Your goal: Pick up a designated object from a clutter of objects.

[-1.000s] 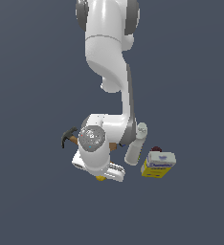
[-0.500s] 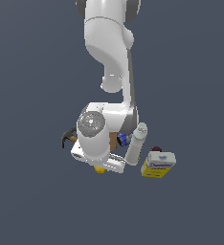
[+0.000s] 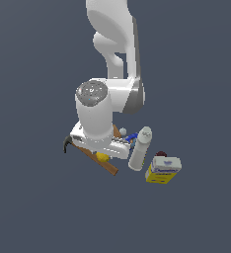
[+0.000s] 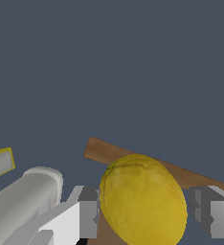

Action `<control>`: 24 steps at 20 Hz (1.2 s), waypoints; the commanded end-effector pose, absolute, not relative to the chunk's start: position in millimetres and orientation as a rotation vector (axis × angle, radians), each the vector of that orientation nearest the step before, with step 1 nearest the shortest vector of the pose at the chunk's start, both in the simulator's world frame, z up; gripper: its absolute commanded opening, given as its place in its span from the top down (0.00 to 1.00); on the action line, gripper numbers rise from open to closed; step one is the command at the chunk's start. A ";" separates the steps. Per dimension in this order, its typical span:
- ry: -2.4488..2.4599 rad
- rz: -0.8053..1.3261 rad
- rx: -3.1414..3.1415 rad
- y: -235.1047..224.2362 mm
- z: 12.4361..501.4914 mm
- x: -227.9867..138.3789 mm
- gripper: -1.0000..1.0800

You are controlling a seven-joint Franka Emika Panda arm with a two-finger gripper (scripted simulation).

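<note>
The designated object, a small yellow lemon [image 4: 141, 198], sits between my gripper's [image 4: 145, 215] two fingers [image 4: 87, 215], which are shut on it. In the exterior view the lemon [image 3: 103, 157] shows just under the white hand, with the gripper [image 3: 103, 154] closed around it above the wooden hammer handle [image 3: 105, 165]. The rest of the clutter of objects lies around it: the black hammer head [image 3: 67, 143], a white bottle [image 3: 139, 149], a blue can [image 3: 132, 136], a brown box [image 3: 117, 132] and a yellow-and-white box [image 3: 163, 169].
In the wrist view the hammer handle [image 4: 109, 152] runs behind the lemon, the white bottle [image 4: 23, 203] lies close beside one finger, and a corner of the yellow-and-white box [image 4: 0, 162] shows. The arm's body hides part of the brown box and the can.
The hand has shifted toward the exterior view's top with the yellow lemon in it. The wrist has turned, uncovering the hammer handle. The other objects have stayed put.
</note>
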State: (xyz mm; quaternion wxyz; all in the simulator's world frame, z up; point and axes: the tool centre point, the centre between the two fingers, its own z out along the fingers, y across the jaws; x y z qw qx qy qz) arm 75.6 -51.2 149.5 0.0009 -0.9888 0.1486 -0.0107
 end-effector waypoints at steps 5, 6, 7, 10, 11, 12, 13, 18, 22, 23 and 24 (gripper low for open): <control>0.466 -0.028 -3.105 -51.3 200.4 42.8 1.00; 0.466 -0.027 -3.105 -51.3 208.4 37.7 1.00; 0.466 -0.026 -3.105 -51.3 216.4 32.7 1.00; 0.466 -0.022 -3.105 -51.4 240.8 17.4 1.00; 0.466 -0.021 -3.105 -51.5 249.2 12.2 1.00; 0.466 -0.020 -3.105 -51.5 257.7 7.0 1.00; 0.466 -0.018 -3.105 -51.5 266.1 1.8 1.00; 0.466 -0.012 -3.106 -51.8 309.9 -24.2 1.00; 0.466 -0.007 -3.107 -52.0 340.5 -41.7 1.00; 0.466 -0.007 -3.107 -52.1 347.4 -45.6 1.00; 0.466 -0.006 -3.107 -52.1 353.9 -49.1 1.00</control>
